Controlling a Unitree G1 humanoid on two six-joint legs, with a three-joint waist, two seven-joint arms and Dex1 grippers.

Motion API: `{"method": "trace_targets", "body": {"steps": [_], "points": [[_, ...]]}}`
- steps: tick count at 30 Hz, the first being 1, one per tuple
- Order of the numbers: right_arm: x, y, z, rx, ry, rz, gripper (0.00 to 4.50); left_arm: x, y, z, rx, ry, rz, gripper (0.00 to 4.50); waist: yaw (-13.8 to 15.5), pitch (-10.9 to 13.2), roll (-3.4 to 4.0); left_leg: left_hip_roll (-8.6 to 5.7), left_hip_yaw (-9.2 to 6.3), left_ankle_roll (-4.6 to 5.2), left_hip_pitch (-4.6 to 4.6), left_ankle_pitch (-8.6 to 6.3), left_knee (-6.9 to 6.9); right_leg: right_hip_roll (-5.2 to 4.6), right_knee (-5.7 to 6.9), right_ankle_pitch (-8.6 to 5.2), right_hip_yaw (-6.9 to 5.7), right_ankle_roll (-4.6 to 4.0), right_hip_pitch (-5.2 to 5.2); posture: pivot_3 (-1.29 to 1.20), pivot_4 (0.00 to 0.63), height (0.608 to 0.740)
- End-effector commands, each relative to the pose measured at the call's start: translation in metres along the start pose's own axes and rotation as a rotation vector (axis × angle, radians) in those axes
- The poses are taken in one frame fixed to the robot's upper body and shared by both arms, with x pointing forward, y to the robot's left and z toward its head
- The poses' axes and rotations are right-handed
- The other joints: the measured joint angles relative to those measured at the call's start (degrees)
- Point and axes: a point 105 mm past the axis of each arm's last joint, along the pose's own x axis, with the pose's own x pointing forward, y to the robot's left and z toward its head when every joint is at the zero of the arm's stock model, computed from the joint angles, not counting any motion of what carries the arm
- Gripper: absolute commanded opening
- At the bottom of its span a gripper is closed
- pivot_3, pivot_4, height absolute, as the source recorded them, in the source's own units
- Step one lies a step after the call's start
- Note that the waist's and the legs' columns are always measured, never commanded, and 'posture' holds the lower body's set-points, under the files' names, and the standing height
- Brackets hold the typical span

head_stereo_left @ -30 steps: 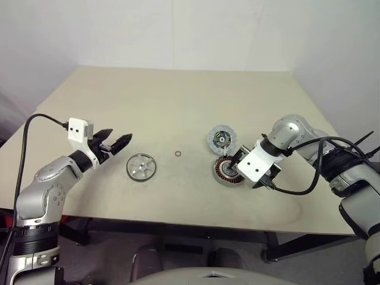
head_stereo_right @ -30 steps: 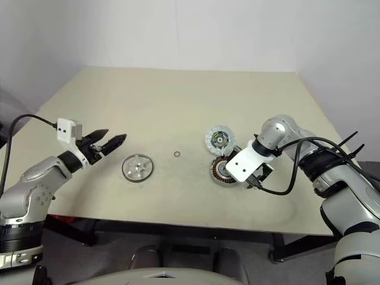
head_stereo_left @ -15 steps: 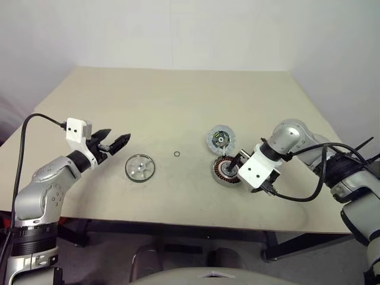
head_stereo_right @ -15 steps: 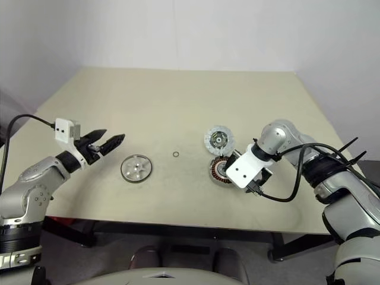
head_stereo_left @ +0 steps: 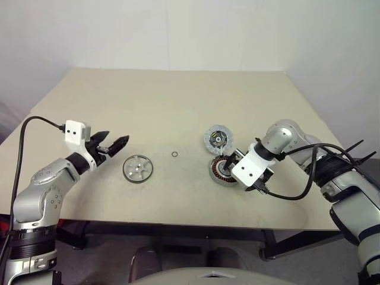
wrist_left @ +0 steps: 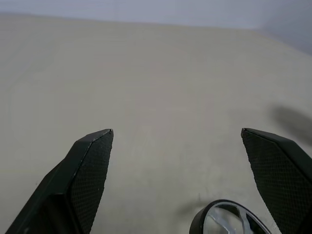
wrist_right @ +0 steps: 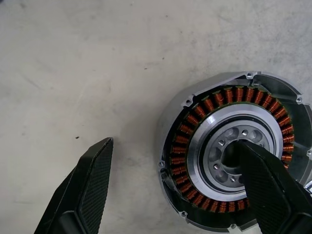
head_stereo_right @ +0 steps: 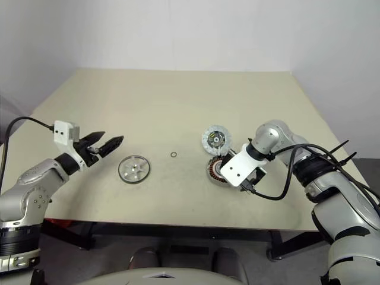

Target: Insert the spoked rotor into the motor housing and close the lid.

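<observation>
The spoked rotor (head_stereo_left: pixel 136 168) lies flat on the table, left of centre. My left gripper (head_stereo_left: pixel 115 140) hovers just to its left, open and empty; the rotor's rim (wrist_left: pixel 228 220) peeks in below the fingers in the left wrist view. The motor housing (head_stereo_left: pixel 222 171), a silver ring with copper windings, sits right of centre. The lid (head_stereo_left: pixel 217 138) lies just behind it, dark centre up. My right gripper (wrist_right: pixel 174 145) points down over the housing (wrist_right: pixel 236 156), open. One finger hangs above the hollow centre and the other above bare table beside the ring.
A small loose ring (head_stereo_left: pixel 174 154) lies between the rotor and the lid. The beige table (head_stereo_left: pixel 178 101) stretches wide behind the parts. Its front edge runs close below both arms.
The head camera has shifted slightly. The parts and both grippers stand as before.
</observation>
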Motion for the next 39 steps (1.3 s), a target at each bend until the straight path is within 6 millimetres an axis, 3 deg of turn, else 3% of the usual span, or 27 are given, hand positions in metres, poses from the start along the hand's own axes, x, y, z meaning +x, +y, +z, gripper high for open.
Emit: {"method": "trace_targets", "body": {"steps": [1, 3, 9, 17, 25, 33, 39], "points": [[0.004, 0.0, 0.004, -0.029, -0.006, 0.051, 4.32, -0.003, -0.002, 0.017, 0.044, -0.051, -0.003, 4.5, 0.0, 0.0, -0.03, 0.0, 0.0, 0.0, 0.0, 0.0, 0.0, 0.0, 0.0, 0.0, 0.0, 0.0, 0.0, 0.0, 0.0, 0.74], [0.003, 0.001, 0.003, -0.028, -0.006, 0.059, 3.92, -0.003, -0.003, 0.017, 0.044, -0.051, -0.002, 4.5, -0.1, 0.0, -0.03, 0.0, 0.0, 0.0, 0.01, 0.0, 0.0, 0.0, 0.01, 0.0, 0.0, 0.0, 0.01, 0.0, 0.0, 0.74], [0.0, -0.002, 0.001, -0.025, 0.002, 0.037, 2.0, -0.002, -0.001, 0.017, 0.044, -0.05, 0.001, 4.5, 0.0, -0.1, -0.21, 0.0, 0.0, 0.04, 0.01, -0.03, -0.01, -0.01, -0.06, 0.0, -0.02, 0.0, -0.02, 0.0, 0.0, 0.74], [-0.004, -0.01, 0.001, -0.035, 0.01, -0.001, 1.99, -0.001, -0.002, 0.016, 0.042, -0.051, -0.002, 4.5, -0.9, -0.1, -0.27, 0.0, -0.01, 0.03, 0.02, -0.04, 0.04, -0.01, 0.01, 0.0, 0.0, 0.0, 0.04, 0.0, 0.0, 0.74], [-0.014, -0.05, 0.003, -0.04, 0.045, -0.134, 1.99, 0.0, -0.004, 0.015, 0.039, -0.051, -0.002, 4.5, -2.3, -0.1, -0.27, 0.03, -0.01, 0.01, 0.05, -0.03, 0.04, 0.03, 0.04, 0.09, 0.0, -0.12, -0.02, 0.0, 0.0, 0.74], [-0.017, -0.075, 0.001, -0.044, 0.077, -0.191, 1.99, -0.003, -0.006, 0.013, 0.035, -0.048, 0.001, 4.5, -2.1, 0.0, -0.17, 0.02, -0.02, -0.01, -0.03, -0.02, 0.06, 0.02, 0.0, 0.13, -0.03, -0.19, -0.2, 0.0, 0.0, 0.74], [-0.017, -0.09, 0.004, -0.052, 0.087, -0.229, 1.99, -0.004, -0.008, 0.009, 0.03, -0.043, 0.002, 4.5, -2.0, 0.0, -0.17, 0.02, -0.01, 0.04, -0.84, -0.02, 0.08, 0.03, -0.02, 0.14, -0.05, -0.21, -0.96, 0.0, 0.0, 0.74]]}}
